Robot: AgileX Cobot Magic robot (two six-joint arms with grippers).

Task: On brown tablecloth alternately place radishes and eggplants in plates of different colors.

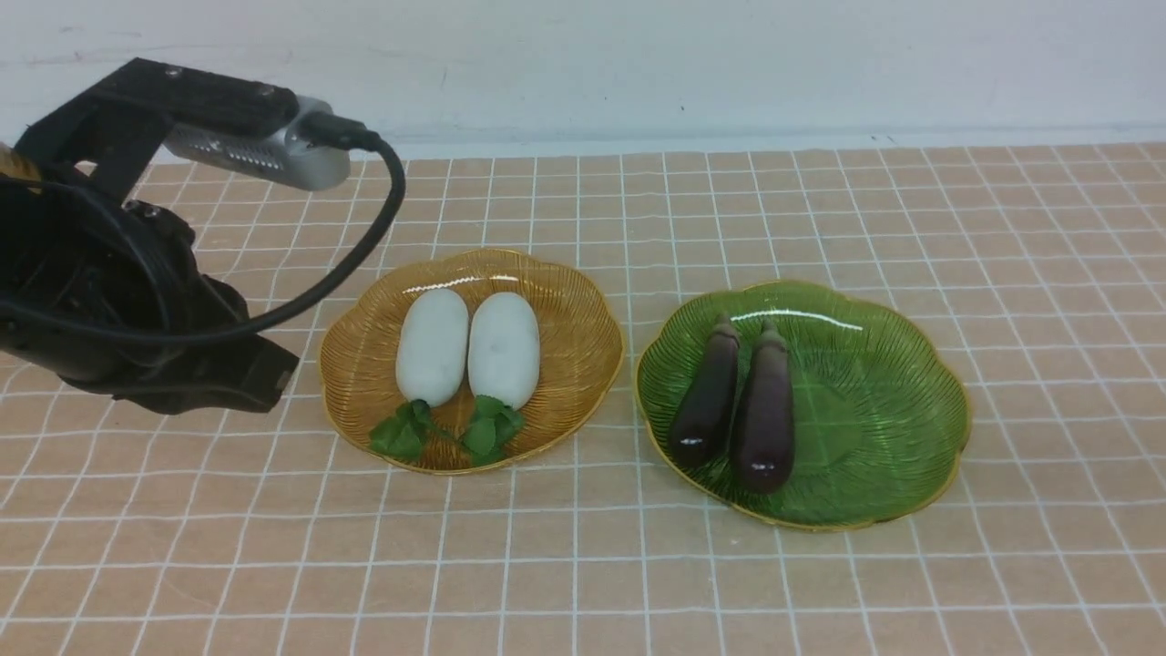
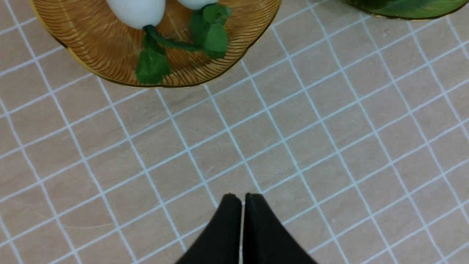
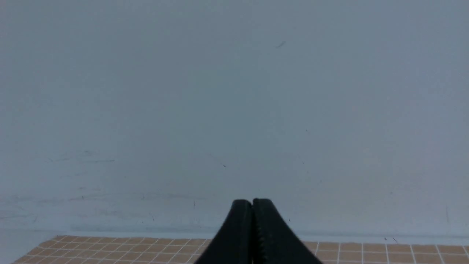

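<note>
Both radishes [image 1: 433, 346] lie in amber plate [image 1: 360, 364], eggplants [image 1: 765, 415] in green plate [image 1: 879, 410]. Left tool [image 2: 242, 200] and right tool [image 3: 252, 203] are closed, empty; withdraw clear of rims.

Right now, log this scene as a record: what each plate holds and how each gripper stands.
amber plate: two radishes, side by side, leaves toward the robot
green plate: two eggplants, side by side, stems away from the robot
left gripper: shut, empty, over bare cloth beside the amber plate
right gripper: shut, empty, pointing at the wall
</note>
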